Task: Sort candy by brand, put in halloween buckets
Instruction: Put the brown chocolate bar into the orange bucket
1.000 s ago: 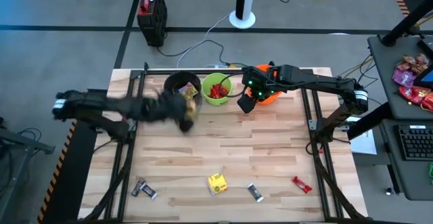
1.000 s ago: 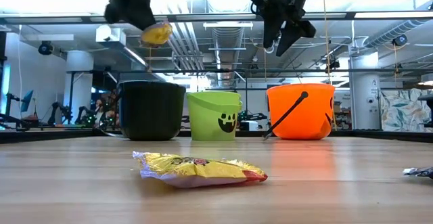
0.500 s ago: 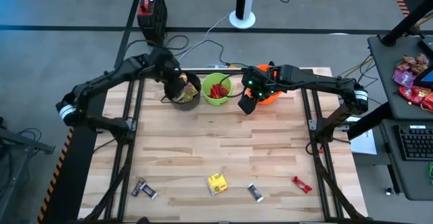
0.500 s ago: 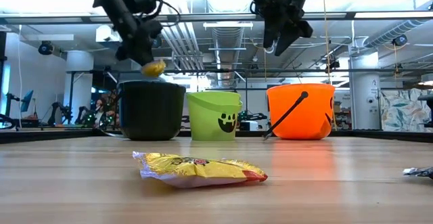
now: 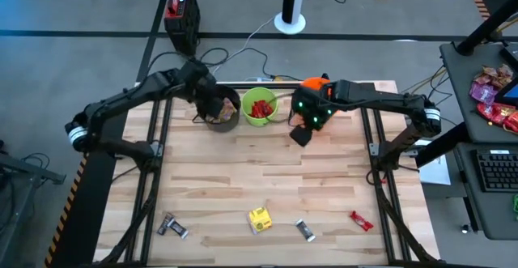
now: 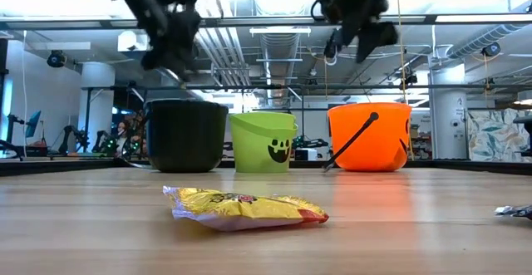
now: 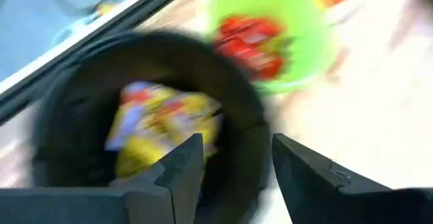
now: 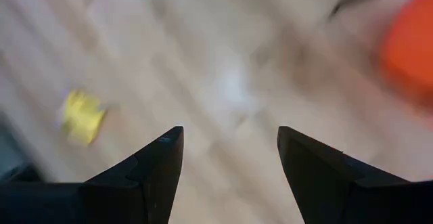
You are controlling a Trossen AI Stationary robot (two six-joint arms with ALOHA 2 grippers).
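Observation:
Three Halloween buckets stand in a row at the far edge: black [image 5: 232,119], lime green [image 5: 261,108] with red candy inside, and orange [image 5: 312,83]. My left gripper [image 5: 212,104] hangs open over the black bucket [image 7: 81,102], with nothing between its fingers. Yellow packets [image 7: 162,126] lie inside the bucket. My right gripper [image 5: 301,132] is open above the table, just on the near side of the orange bucket [image 6: 369,136]. A yellow packet [image 5: 259,219], two dark and silver bars [image 5: 172,227] [image 5: 305,230] and a red bar [image 5: 361,220] lie flat near the front edge.
Black frame rails run along the table's left, right and far sides. The orange bucket's thin black handle [image 6: 349,142] slants down to the table on its near side. Bare wood [image 5: 267,171] lies between the buckets and the loose candy.
My left gripper has swung toward the far edge with a yellow packet until it stood over the black bucket. There it has opened, and the packet no longer hangs from its fingers. My right gripper has tipped a little in place.

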